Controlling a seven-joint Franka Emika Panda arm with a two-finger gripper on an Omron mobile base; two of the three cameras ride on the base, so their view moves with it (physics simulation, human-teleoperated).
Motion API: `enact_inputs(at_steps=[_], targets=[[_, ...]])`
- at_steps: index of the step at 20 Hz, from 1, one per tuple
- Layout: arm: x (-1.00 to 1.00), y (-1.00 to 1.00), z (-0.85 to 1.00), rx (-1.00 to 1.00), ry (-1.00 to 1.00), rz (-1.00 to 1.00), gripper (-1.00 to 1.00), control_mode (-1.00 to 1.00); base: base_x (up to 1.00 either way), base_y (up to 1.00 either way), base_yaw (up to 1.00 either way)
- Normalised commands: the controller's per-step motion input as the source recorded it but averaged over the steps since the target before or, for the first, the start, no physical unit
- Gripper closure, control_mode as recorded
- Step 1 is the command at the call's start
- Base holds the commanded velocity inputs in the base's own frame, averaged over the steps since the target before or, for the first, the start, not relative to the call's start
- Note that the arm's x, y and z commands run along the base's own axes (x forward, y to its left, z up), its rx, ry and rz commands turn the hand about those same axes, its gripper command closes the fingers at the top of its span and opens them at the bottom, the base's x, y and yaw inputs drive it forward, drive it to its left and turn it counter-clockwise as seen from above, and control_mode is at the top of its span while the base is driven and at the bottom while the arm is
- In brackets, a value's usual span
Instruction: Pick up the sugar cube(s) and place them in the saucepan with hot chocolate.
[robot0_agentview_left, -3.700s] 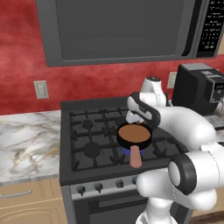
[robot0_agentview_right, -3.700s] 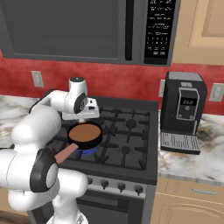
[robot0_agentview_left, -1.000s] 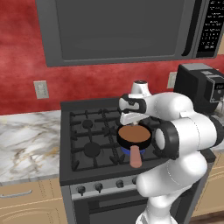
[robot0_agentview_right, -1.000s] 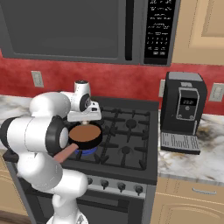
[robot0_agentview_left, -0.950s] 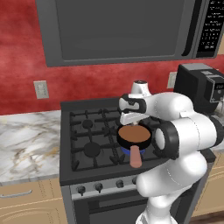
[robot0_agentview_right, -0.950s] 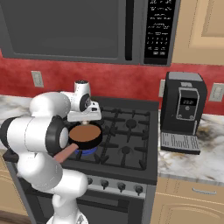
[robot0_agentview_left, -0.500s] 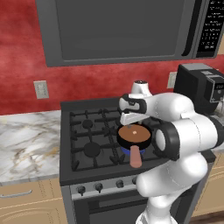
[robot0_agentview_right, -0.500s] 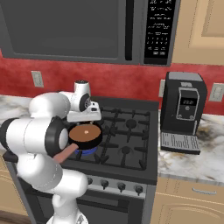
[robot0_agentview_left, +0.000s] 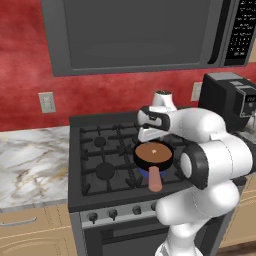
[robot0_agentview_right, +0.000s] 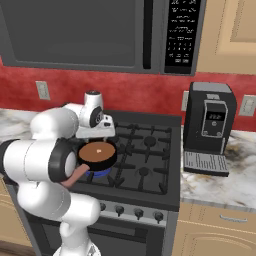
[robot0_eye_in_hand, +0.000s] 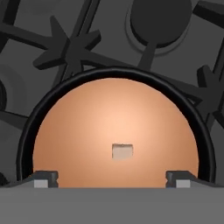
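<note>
- Sugar cube, small and pale, lies on the brown surface of the hot chocolate near the middle of the saucepan; in the left base view it is a tiny light speck, and in the right base view likewise.
- Nearest the base, the saucepan's pinkish handle sticks out toward the front edge of the stove, above the row of knobs.
- The saucepan sits on a front burner with a blue glow under its base, on the black grate.
- The gripper hangs straight above the pan, pointing down at the liquid; its two finger tips stand far apart, spread about half as wide as the pan, with nothing between them, and the cube sits free below the gap.
- The white arm rises in front of the stove, bends at a bulky elbow and reaches back over the pan, so the hand sits just behind and above the rim.
- Beyond the hand are the rear burners, then the red wall and the microwave overhead.
- A coffee machine stands on the counter beside the stove.
</note>
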Motion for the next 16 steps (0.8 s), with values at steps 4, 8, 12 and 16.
enact_inputs(at_steps=[4,8,12,16], targets=[[-0.05,0.00,0.23,0.09,-0.11,0.00,-1.00,-1.00,0.00,0.00,0.00],[-0.01,0.00,0.24,0.08,-0.08,0.00,-1.00,-1.00,0.00,0.00,0.00],[-0.08,0.00,0.24,0.09,-0.10,0.00,-1.00,-1.00,0.00,0.00,0.00],[-0.23,-0.01,0.15,0.10,-0.14,0.00,-1.00,-1.00,0.00,0.00,0.00]])
